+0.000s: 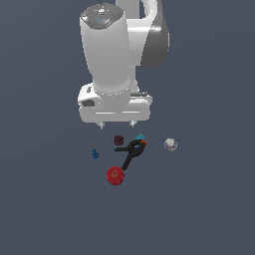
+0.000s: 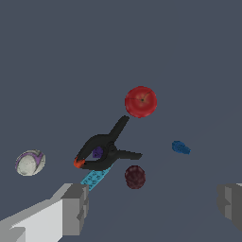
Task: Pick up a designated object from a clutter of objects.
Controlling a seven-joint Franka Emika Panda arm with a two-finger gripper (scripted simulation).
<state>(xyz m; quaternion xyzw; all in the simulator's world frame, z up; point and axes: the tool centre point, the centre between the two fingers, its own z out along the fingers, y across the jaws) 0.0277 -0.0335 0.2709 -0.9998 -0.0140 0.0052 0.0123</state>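
Beside black clamp [image 2: 106,149], glossy round apple [image 2: 141,101]

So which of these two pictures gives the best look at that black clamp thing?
The wrist view: the black clamp looks bigger there, with both handles, its orange tip and the teal piece under it clearly separate. In the exterior view the clamp is small, below the open gripper, and its shape is harder to make out.

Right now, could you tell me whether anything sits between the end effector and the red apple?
Yes. The open end effector hangs above the far side of the clutter, and the black clamp and the dark maroon ball lie on the floor between it and the apple. One clamp handle reaches almost to the apple.
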